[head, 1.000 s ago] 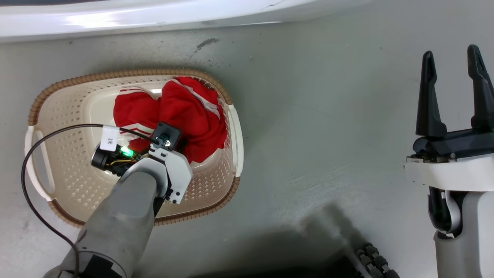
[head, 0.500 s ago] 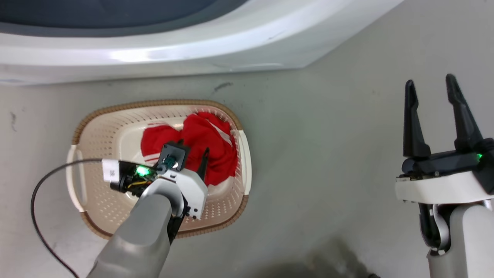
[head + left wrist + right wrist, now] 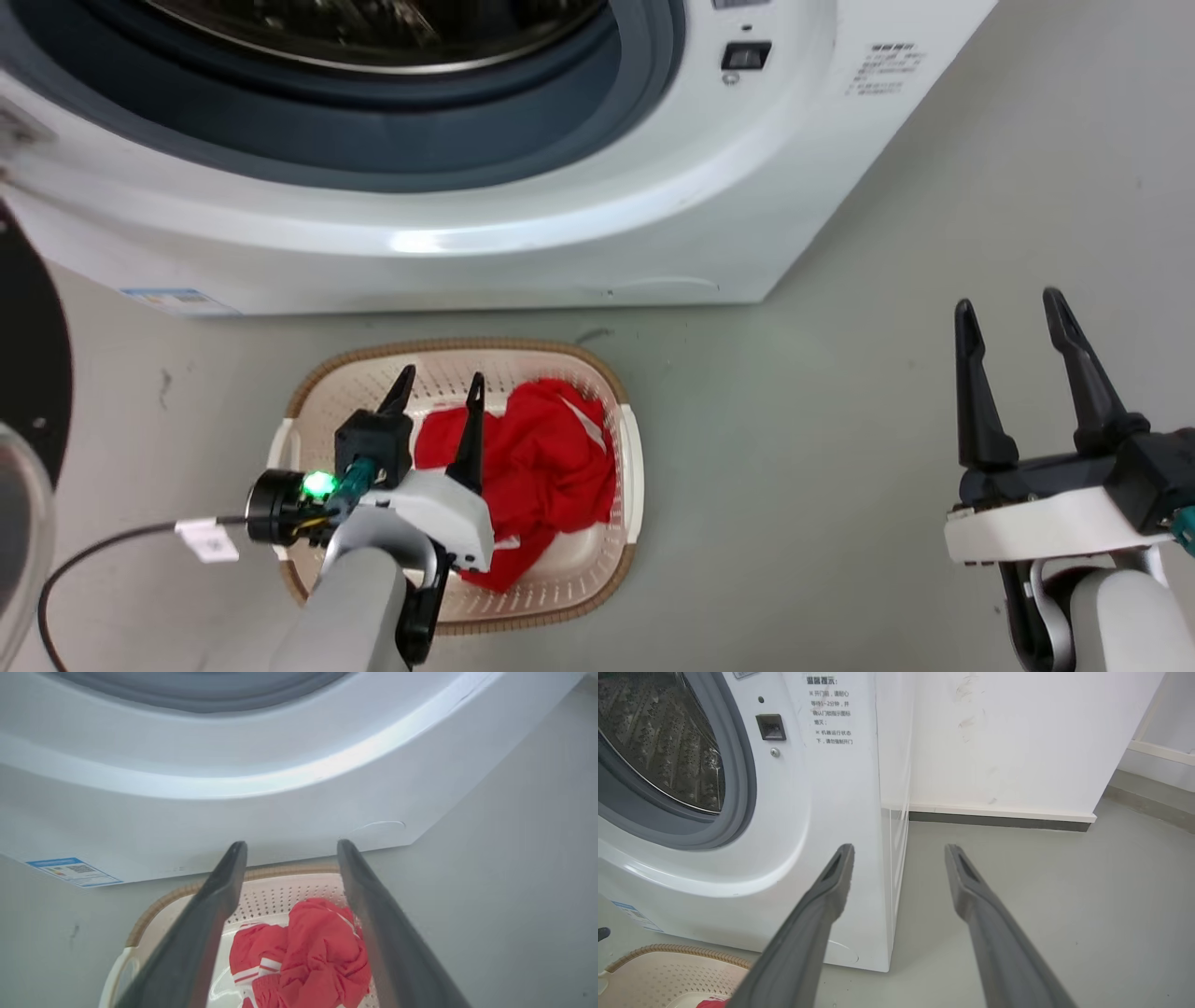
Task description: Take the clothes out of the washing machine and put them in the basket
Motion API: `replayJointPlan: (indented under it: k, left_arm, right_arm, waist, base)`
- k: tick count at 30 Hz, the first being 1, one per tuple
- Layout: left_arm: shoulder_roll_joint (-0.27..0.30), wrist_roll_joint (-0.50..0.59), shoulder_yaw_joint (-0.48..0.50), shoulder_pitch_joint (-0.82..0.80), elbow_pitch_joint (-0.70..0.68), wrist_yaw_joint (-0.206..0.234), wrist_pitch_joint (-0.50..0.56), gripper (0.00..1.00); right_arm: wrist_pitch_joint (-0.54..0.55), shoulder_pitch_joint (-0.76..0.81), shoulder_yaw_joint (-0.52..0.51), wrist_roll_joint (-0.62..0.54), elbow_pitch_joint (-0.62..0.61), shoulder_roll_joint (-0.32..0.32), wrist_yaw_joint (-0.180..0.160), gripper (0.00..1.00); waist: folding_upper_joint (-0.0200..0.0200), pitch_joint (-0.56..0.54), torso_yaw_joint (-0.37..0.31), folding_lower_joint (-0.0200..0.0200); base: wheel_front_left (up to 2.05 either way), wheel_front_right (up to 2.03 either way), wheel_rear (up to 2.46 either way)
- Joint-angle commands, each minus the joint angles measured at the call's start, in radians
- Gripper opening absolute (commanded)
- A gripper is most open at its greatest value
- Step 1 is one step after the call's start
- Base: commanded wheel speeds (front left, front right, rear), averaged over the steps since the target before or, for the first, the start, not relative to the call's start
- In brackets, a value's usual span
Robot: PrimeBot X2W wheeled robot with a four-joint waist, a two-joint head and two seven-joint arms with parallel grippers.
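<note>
Hovering over the basket (image 3: 523,346): left gripper (image 3: 442,375), fingers apart, nothing clamped between them. Clothes (image 3: 551,457) are in the basket, a red heap with a thin white stripe, bunched in the right half, up against the right wall and draping toward the near right corner. The left half of the basket floor is bare cream plastic. Basket sits on the floor (image 3: 794,420), just in front of the washing machine (image 3: 560,233), below its lower front panel. In the left wrist view, the fingers (image 3: 222,896) frame the heap, with their tips pointing at the machine's lower front. The fabric lies lower down in the gap, and I can't tell any contact with either finger. Blue sticker (image 3: 74,871) sits at the machine's lower left edge. Right gripper (image 3: 1006,301) is well apart from the basket, over bare floor on the right, fingers apart and empty. In the right wrist view it points past the machine's right front corner, with the white wall (image 3: 1017,742) and skirting (image 3: 994,816) behind and the basket's brown rim at the lower left corner. Porthole is open, with the grey rubber ring (image 3: 420,121) and steel drum (image 3: 373,19) exposed. Black-rimmed door (image 3: 28,401) is swung out at the left edge of the head view. Black cable (image 3: 93,555) with a white tag (image 3: 207,539) runs off the left wrist, and a green light (image 3: 318,483) is lit there.
</note>
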Motion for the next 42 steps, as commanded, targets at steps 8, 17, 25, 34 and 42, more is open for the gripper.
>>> replayJointPlan:
  k: [8, 17, 25, 34, 42]
  left_arm:
    - [-0.033, 0.068, 0.116, 0.140, -0.184, 0.017, -0.002, 1.00]
    - [-0.065, 0.126, 0.205, 0.275, -0.384, 0.025, -0.002, 1.00]
    - [-0.075, 0.152, 0.233, 0.372, -0.505, 0.033, -0.003, 1.00]
    - [-0.077, 0.165, 0.230, 0.444, -0.557, 0.052, -0.003, 1.00]
    - [-0.077, 0.168, 0.234, 0.486, -0.566, 0.064, -0.003, 1.00]
  right_arm:
    - [-0.002, 0.075, -0.010, 0.010, 0.016, 0.000, -0.001, 1.00]
    - [-0.002, 0.141, -0.025, 0.000, 0.011, 0.000, -0.001, 1.00]
    - [-0.002, 0.182, -0.020, 0.017, -0.002, 0.000, -0.001, 1.00]
    - [-0.002, 0.231, -0.016, 0.032, -0.013, 0.000, -0.001, 1.00]
    - [-0.002, 0.257, -0.011, 0.040, -0.017, 0.000, -0.001, 1.00]
  waist:
    - [0.0000, -0.141, 0.030, 0.0001]
    - [0.0000, -0.246, 0.042, 0.0001]
    - [0.0000, -0.319, 0.048, 0.0001]
    - [0.0000, -0.378, 0.048, 0.0001]
    - [0.0000, -0.410, 0.036, 0.0001]
  base:
    - [0.00, 0.00, 0.00]
    - [0.00, 0.00, 0.00]
    - [0.00, 0.00, 0.00]
    - [0.00, 0.00, 0.00]
    - [0.00, 0.00, 0.00]
